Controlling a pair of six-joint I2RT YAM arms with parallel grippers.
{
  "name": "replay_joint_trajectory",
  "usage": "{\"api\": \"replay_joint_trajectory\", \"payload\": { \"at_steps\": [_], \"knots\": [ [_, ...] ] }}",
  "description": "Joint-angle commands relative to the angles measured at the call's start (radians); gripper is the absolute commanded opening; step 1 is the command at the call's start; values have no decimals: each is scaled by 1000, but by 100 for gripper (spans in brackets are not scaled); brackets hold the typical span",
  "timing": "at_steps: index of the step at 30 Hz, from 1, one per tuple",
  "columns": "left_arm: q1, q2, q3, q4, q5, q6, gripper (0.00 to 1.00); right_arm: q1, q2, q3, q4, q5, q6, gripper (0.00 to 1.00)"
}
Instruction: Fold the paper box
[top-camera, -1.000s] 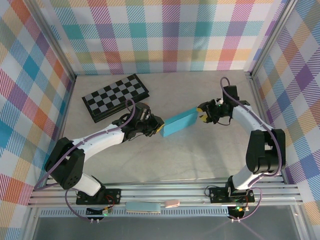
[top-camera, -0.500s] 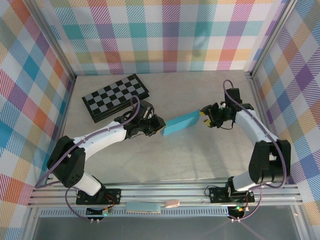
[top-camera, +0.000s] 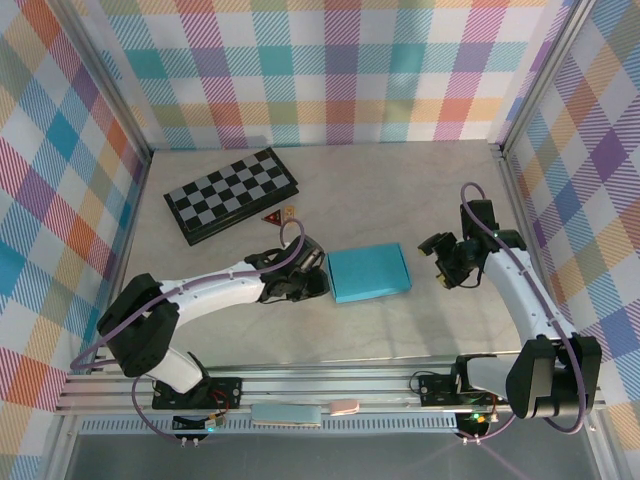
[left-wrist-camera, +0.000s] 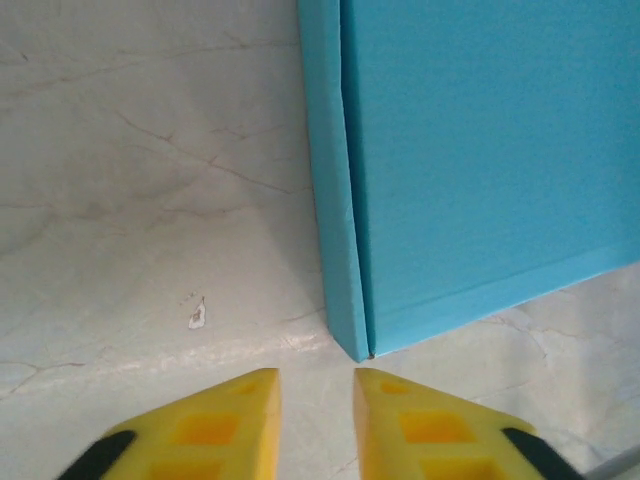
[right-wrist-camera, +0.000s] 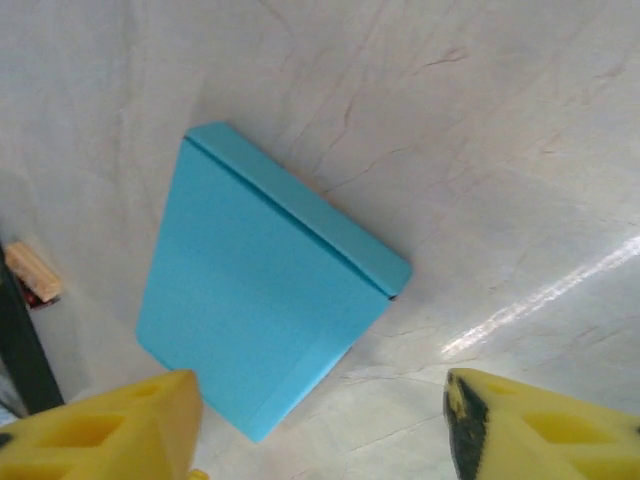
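Top external view, quick rundown from the left. The black-and-grey checkerboard (top-camera: 232, 194) sits in the upper left of the table (top-camera: 400, 190), with a couple of small pieces (top-camera: 280, 215) at its lower right corner that now show because the left arm has dropped lower in the frame.

Next over, the left gripper (top-camera: 318, 283) is parked just off the left edge of the paper box (top-camera: 369, 271). In the left wrist view its yellow jaws (left-wrist-camera: 315, 385) are only a little apart with nothing between them, and the box's corner (left-wrist-camera: 480, 150) sits just ahead, not touching.

The big change is the box itself. A second ago it was pinched between both grippers, tipped up on edge and slanted. Now it lies flat in the middle of the frame, closed up as a tidy turquoise rectangle, free of both grippers.

On the right, the right gripper (top-camera: 433, 263) has let go and backed off toward the right, clear of the box. The right wrist view shows its jaws (right-wrist-camera: 320, 400) spread wide and empty, with the box (right-wrist-camera: 265, 320) lying on the marbled top below and a small wooden piece (right-wrist-camera: 30, 270) at the far left.

My read: the folding looks pretty much finished. The box has been set down, and both arms seem to be pulling away.
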Motion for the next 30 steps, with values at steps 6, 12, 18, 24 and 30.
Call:
{"api": "replay_joint_trajectory", "payload": {
  "at_steps": [6,12,18,24,30],
  "knots": [
    [84,-231,99,-118,-98,167,100,-5,-80,195,-132,249,-289,99],
    [148,-429,141,-294,-644,216,100,-9,-224,75,32,635,-468,99],
    [221,-549,-245,196,-916,701,100,-9,-318,-389,718,526,-793,99],
    [476,-588,-505,470,-599,767,100,-8,-110,-498,1034,417,-794,99],
    [656,-342,-567,789,-399,801,100,-12,84,-521,1324,316,-853,99]
  ]
}}
